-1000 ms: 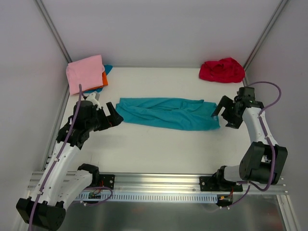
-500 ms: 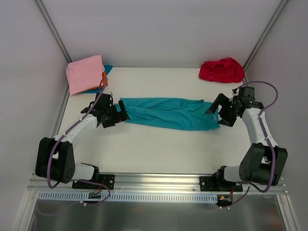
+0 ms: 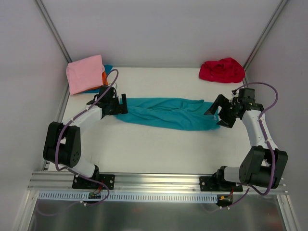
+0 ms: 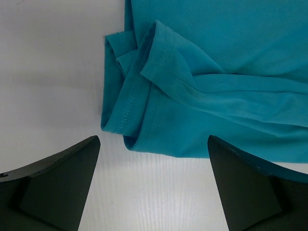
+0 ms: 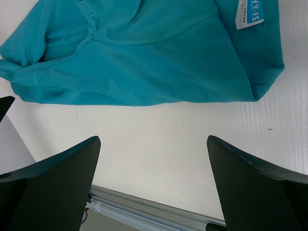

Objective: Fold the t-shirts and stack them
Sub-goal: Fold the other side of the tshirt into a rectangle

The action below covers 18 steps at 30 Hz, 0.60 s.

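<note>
A teal t-shirt lies as a long folded strip across the middle of the table. My left gripper stands open at its left end; in the left wrist view the shirt's bunched hem lies just ahead of the gripper, with bare table between the fingers. My right gripper is open at the shirt's right end. In the right wrist view the teal cloth with its white neck label lies ahead of the gripper. Neither gripper holds anything.
A folded pink t-shirt tops a stack at the back left, with orange and blue edges showing under it. A crumpled red t-shirt lies at the back right corner. White walls enclose the table; a metal rail runs along the front.
My left arm has come down over the teal shirt's left end. My right gripper has edged a little closer to the right end. Both stay open.
</note>
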Available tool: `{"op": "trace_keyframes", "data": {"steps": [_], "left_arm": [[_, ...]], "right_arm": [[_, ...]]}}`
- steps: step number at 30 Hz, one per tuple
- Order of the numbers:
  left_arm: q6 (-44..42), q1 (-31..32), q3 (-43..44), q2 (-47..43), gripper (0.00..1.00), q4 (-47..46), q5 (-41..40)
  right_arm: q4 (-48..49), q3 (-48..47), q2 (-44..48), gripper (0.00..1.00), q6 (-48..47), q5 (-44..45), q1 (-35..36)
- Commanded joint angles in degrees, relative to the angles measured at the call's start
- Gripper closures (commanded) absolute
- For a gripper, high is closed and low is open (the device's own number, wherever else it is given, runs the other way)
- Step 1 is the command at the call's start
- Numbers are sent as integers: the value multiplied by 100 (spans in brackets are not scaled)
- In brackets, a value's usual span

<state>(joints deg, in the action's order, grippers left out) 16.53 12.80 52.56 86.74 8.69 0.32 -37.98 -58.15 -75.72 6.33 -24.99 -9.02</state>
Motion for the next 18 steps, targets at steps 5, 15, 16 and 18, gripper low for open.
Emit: {"op": "trace_keyframes", "data": {"steps": [5,15,16,18], "left_arm": [[-1469,-75,809,756,3,528,-40],[-1364,-418,835,1029,5,406,987],[-1329,-418,818,1073,5,388,1057],[-1267,-418,809,1099,5,318,1154]], "right_arm": [[-61,-3,93,0,-97,-111,23],[-105,-38,67,1,-88,-85,23],[-113,-38,75,0,-97,-76,23],[-122,-30,84,1,-97,-67,23]]}}
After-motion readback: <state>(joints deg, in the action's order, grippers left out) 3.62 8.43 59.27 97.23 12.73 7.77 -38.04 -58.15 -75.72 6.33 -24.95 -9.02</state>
